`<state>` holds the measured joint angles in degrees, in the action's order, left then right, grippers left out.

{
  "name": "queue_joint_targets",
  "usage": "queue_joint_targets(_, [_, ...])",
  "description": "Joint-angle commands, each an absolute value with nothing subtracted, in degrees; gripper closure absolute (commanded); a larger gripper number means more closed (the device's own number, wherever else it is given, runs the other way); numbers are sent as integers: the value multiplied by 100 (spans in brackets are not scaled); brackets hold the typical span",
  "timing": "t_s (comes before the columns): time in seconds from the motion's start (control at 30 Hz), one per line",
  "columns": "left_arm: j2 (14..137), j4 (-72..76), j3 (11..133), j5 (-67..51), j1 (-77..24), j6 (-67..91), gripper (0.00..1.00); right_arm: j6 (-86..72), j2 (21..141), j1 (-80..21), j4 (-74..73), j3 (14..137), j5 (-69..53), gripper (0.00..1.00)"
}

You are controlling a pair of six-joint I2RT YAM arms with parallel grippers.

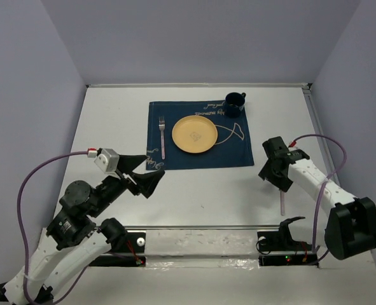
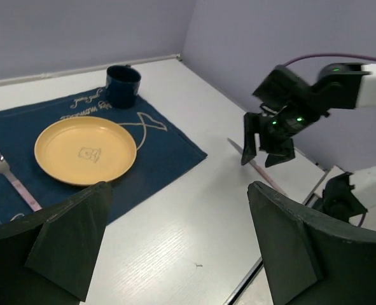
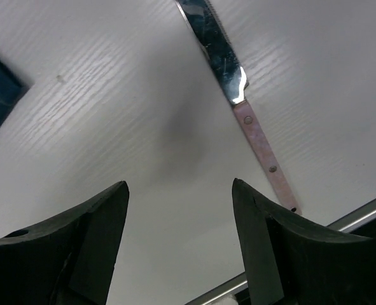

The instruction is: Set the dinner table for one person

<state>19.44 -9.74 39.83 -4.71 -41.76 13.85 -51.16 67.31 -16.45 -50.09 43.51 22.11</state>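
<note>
Plate (image 1: 194,134), fork (image 1: 162,136) and mug (image 1: 234,104) are on the placemat (image 1: 238,152), only the knife (image 3: 238,95) looks undone, lying off to its right, with left gripper (image 2: 178,187) and right gripper (image 3: 178,190) both spread and empty.

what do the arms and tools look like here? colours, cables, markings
The left arm and right arm have white shells with black joints and bases. A purple cable loops to each wrist, red at the plug. The left tool and right tool are matte black, two broad wedge fingers each. A white box sits on the left wrist; green lights glow on the right.
</note>
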Motion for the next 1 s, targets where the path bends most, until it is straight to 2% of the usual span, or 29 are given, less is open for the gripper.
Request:
queue_joint_targets(0.0, [1512, -791, 4087, -221, -4508, 1239, 1, -5318, 7127, -1214, -5511, 4570, 2338, 25])
queue_joint_targets(0.1, [1380, -730, 4131, -194, -4728, 1230, 1, -5107, 7435, -802, -5476, 4623, 2259, 23])
queue_joint_targets(0.23, [1240, -773, 4131, -141, -4948, 1204, 1, -4729, 7883, -99, -5309, 4632, 2224, 27])
queue_joint_targets(0.3, [1099, -800, 4131, -123, -5036, 1195, 1, -4152, 8067, 305, -4906, 4588, 1744, 29])
queue_joint_targets(0.53, [967, -835, 4157, -62, -5080, 1160, 1, -3621, 8569, 360, -4465, 4518, 888, 37])
queue_joint_targets(0.6, [984, -844, 4166, 132, -5080, 1151, 1, -3612, 8779, 360, -4342, 4517, 870, 46])
queue_joint_targets(0.63, [993, -852, 4166, 132, -5080, 1143, 1, -3595, 8859, 360, -4298, 4552, 809, 58])
queue_joint_targets(0.67, [1011, -861, 4166, 132, -5080, 1143, 1, -3586, 8946, 360, -4185, 4553, 765, 64])
queue_joint_targets(0.83, [1125, -905, 4166, 184, -5071, 1143, 1, -3612, 9114, 360, -3763, 4500, 624, 81])
queue_joint_targets(0.93, [1265, -905, 4157, 176, -4993, 1151, 1, -3542, 8992, 360, -3534, 4605, 965, 100])
queue_joint_targets(0.97, [1300, -897, 4157, 167, -4966, 1143, 1, -3507, 8974, 360, -3490, 4658, 1010, 100])
